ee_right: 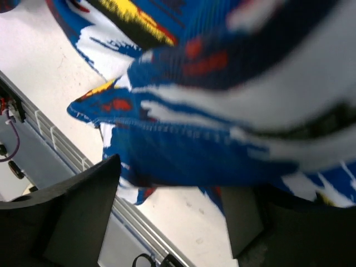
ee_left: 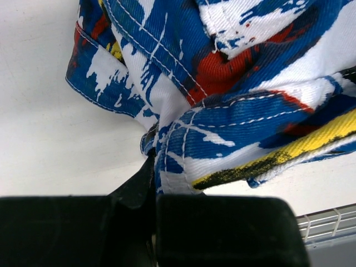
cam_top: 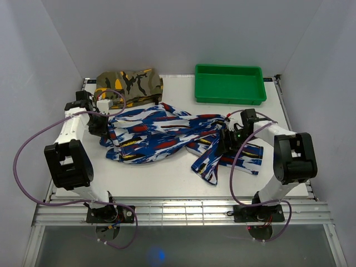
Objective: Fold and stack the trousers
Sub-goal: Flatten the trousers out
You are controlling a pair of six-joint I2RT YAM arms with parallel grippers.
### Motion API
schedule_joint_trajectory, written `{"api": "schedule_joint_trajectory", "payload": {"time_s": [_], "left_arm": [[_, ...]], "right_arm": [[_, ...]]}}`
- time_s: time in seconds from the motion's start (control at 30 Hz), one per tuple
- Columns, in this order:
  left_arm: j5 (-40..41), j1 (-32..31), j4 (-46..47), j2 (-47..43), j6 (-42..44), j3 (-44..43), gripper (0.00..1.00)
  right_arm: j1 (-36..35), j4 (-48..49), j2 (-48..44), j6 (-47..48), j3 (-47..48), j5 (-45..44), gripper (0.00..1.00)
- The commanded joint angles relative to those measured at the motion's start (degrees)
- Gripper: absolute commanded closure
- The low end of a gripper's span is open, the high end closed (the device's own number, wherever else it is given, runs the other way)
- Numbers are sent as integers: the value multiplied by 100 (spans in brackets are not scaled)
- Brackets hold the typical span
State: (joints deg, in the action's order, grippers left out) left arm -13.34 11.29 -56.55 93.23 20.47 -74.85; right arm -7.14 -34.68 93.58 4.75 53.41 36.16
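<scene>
Left tool [ee_left: 154,189] is clamped on an edge of the trousers [ee_left: 233,72]; right tool [ee_right: 175,189] stands wide apart, the cloth lying loose between its fingers.

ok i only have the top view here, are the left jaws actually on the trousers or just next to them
observer: on them. the left wrist view shows the left jaws shut on a stitched edge of the trousers, cloth pinched right at the tips
operator: and the right side
observer: the right wrist view shows the right jaws wide apart, with a bunch of trouser leg between the fingers. it's too blurred to say whether they press on it
</scene>
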Motion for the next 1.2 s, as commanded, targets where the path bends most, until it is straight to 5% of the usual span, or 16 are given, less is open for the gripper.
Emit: {"api": "schedule_joint_trajectory", "payload": {"time_s": [0.0, 0.07, 0.1, 0.17, 0.4, 0.63, 0.87, 1.03, 1.17], "left_arm": [[-90, 22, -49, -226, -61, -118, 100], [-54, 92, -40, -235, 27, -74, 100], [-54, 154, -40, -226, 62, -74, 100], [-72, 347, -66, -226, 220, -126, 100], [-54, 831, -5, -700, 826, -486, 100], [16, 840, 811, -1693, 1134, -303, 100], [183, 910, 1155, -1361, 1100, -723, 100], [-245, 1155, 1138, -1036, 1564, -1172, 100], [-1272, 1744, 1445, -1568, 2196, -673, 100]], "right_arm": [[-156, 664, 283, -449, 134, -100, 29], [-148, 349, 458, -502, 424, -441, 57], [-130, 182, 459, -310, 547, -583, 81], [106, -265, 163, 42, 810, -951, 92], [1258, -1576, -946, 1904, 1961, -1769, 92], [2074, -1280, -1228, 3277, 2191, -2456, 92], [2664, -1032, -990, 4172, 2675, -2211, 92], [3164, -1199, -1552, 5859, 1886, -2043, 92], [3771, -1085, -2281, 7553, 805, -1692, 92]]}}
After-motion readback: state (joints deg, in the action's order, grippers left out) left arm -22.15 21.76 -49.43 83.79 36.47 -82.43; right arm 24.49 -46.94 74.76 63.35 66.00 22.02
